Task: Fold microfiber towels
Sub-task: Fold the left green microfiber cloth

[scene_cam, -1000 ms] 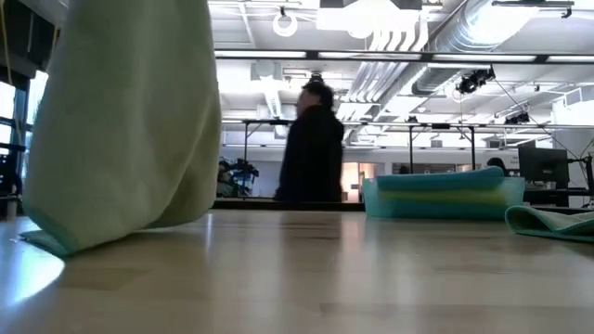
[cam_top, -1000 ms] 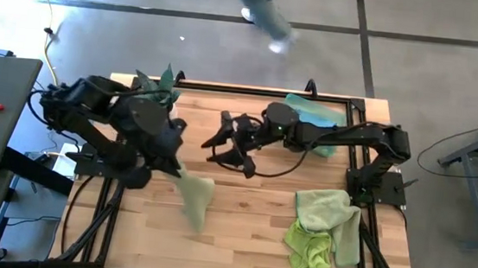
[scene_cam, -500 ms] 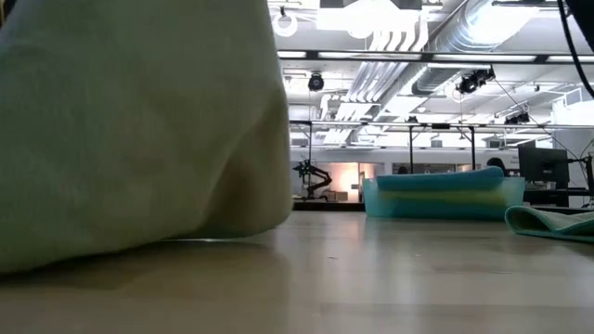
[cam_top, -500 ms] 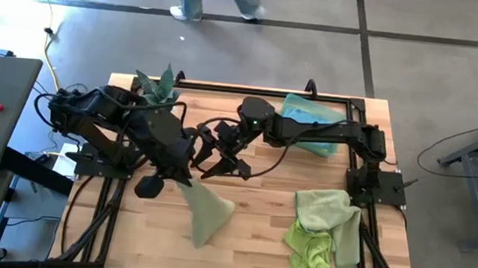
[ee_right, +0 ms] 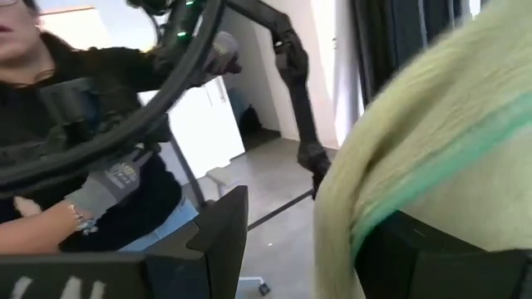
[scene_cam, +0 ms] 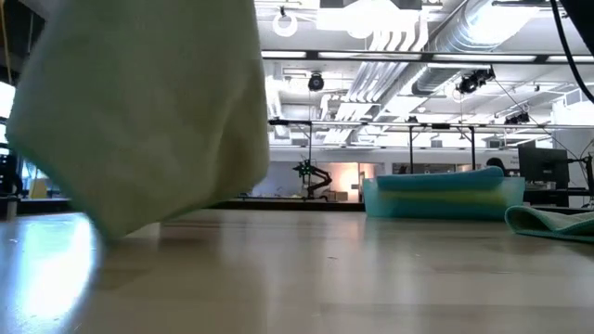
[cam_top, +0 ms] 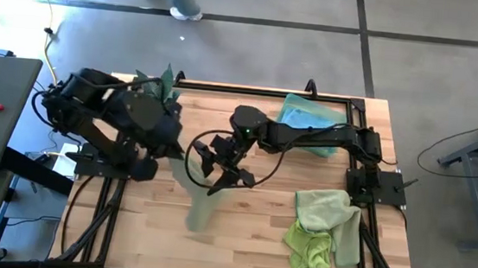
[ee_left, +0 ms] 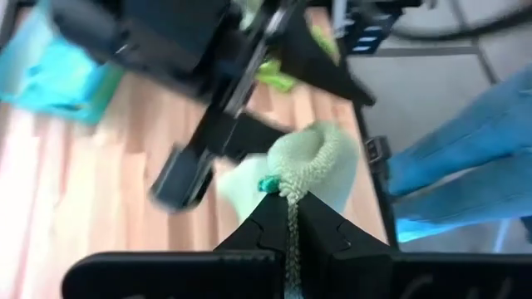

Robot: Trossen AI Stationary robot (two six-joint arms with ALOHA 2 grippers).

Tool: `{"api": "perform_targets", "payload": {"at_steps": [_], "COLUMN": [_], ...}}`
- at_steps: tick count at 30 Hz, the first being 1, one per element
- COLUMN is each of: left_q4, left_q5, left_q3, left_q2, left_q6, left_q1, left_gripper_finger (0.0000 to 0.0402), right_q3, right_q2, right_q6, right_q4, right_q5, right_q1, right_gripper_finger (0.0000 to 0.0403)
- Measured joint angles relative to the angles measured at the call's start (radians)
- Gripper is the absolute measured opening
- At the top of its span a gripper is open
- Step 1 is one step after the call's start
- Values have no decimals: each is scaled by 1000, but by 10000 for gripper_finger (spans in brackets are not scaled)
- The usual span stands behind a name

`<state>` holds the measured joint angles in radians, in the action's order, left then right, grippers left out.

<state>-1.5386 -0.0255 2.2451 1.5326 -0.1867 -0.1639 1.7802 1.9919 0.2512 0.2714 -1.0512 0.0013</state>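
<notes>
Low view, nearest item: a pale sage green towel [scene_cam: 139, 111] hangs close to the lens, filling the 9 to 12 o'clock region, its lower edge just above the counter [scene_cam: 371, 269]. The surface is soft and napped, with no crisp fold line visible.

Farther back, at 3 o'clock, a translucent teal bin with cloth in it rests on the counter; the edge of another green cloth [scene_cam: 552, 223] lies just beside it.

High view: the hanging towel [cam_top: 201, 202] trails from counter centre toward 6 o'clock. The left gripper [cam_top: 175, 150] holds its upper end; the left wrist view confirms the fingers [ee_left: 270, 220] are clamped on a gathered corner with a teal hem. The right gripper [cam_top: 219, 160] sits just beside that end, fingers part open; the right wrist view shows the cloth between them, not pinched.

Shown in the high view: a light blue towel [cam_top: 305, 118] at 1 o'clock, and a pile of sage and lime green towels [cam_top: 324, 228] at 4 o'clock.

Shown in the right wrist view: a seated person [ee_right: 75, 166] beyond the counter.
</notes>
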Motion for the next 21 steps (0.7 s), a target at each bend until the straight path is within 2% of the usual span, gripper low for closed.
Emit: {"api": "perform_targets", "payload": {"at_steps": [3, 7, 9, 14, 21], "left_q4": [-34, -29, -32, -33, -33], "left_q5": [-58, -66, -45, 90, 115], "left_q3": [35, 70, 80, 80, 80], "left_q2": [-1, -12, -22, -47, -55], "left_q6": [-17, -21, -41, -142, -226], "left_q1": [-2, 0, 0, -6, -80], "left_gripper_finger": [1, 1, 1, 1, 1], "right_q3": [0, 0, 0, 0, 0], "right_q2": [-1, -1, -1, 0, 0], "right_q6": [11, 10, 10, 9, -29], "right_q4": [-13, -60, -94, -169, -216], "right_q5": [-1, -6, -7, -8, -6], "right_q1": [0, 1, 0, -4, -20], "right_gripper_finger": [179, 179, 179, 179, 179]}}
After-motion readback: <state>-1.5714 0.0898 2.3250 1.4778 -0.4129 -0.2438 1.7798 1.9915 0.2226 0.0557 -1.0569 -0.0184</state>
